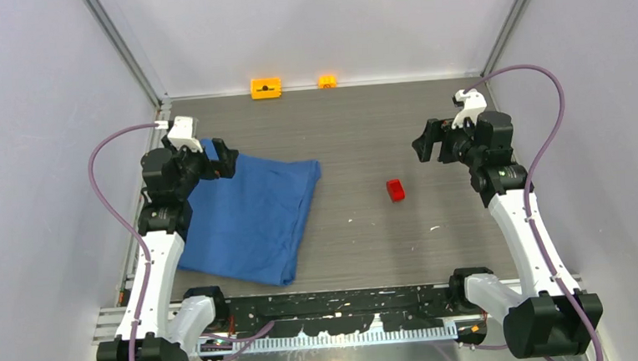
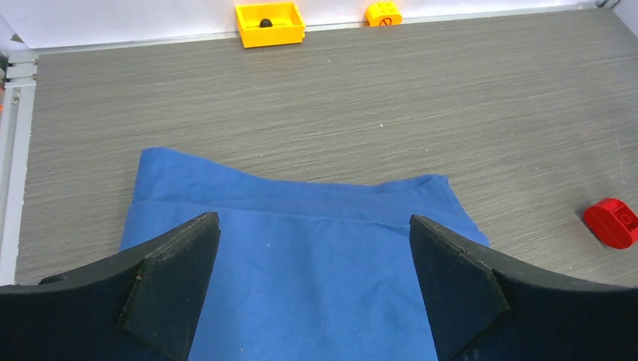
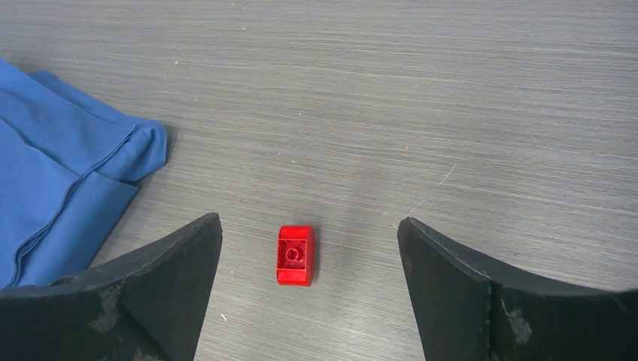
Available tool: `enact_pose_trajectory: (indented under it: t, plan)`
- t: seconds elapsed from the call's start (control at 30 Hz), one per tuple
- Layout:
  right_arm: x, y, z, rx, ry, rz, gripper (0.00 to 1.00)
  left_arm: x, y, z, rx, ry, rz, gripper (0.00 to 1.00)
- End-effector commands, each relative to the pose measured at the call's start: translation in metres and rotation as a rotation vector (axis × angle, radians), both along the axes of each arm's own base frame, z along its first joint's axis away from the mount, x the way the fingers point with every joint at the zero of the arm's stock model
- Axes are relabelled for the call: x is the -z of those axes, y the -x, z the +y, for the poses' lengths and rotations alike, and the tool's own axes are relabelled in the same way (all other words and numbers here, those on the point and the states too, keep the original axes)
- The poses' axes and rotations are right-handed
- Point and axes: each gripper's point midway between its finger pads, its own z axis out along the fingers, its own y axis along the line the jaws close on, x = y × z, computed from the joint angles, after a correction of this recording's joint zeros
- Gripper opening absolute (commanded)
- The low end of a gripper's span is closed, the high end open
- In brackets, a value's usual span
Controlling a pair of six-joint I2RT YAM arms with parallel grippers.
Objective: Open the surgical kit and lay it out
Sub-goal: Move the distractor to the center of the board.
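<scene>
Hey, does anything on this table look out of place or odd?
The small red block lies alone mid-table, right of the folded blue cloth. The cloth lies skewed to the edges of the table; no instruments show. Nothing looks spilled or damaged.

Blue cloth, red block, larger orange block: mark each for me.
blue cloth (image 1: pixel 255 222), top external view, middle of the folded cloth.
red block (image 3: pixel 295 256), right wrist view, centre of its top face.
larger orange block (image 2: pixel 271 34), left wrist view, its front wall.
</scene>
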Motion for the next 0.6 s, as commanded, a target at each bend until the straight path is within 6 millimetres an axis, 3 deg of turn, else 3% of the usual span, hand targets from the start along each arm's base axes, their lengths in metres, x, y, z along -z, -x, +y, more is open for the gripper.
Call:
enact_pose_trajectory:
  t: [0.0,0.3,0.57]
  plan:
    - [-0.017,-0.005,0.001,-0.017,0.004,-0.071,0.91,-0.015,-0.001,-0.001,0.007,-0.001,-0.065,1.00]
    - [-0.020,-0.005,-0.001,-0.011,-0.010,-0.080,0.91,-0.016,0.002,-0.002,0.014,0.003,-0.068,1.00]
    - [-0.010,-0.008,-0.013,0.035,0.026,-0.065,0.91,-0.023,0.011,-0.017,0.114,0.003,-0.044,1.00]
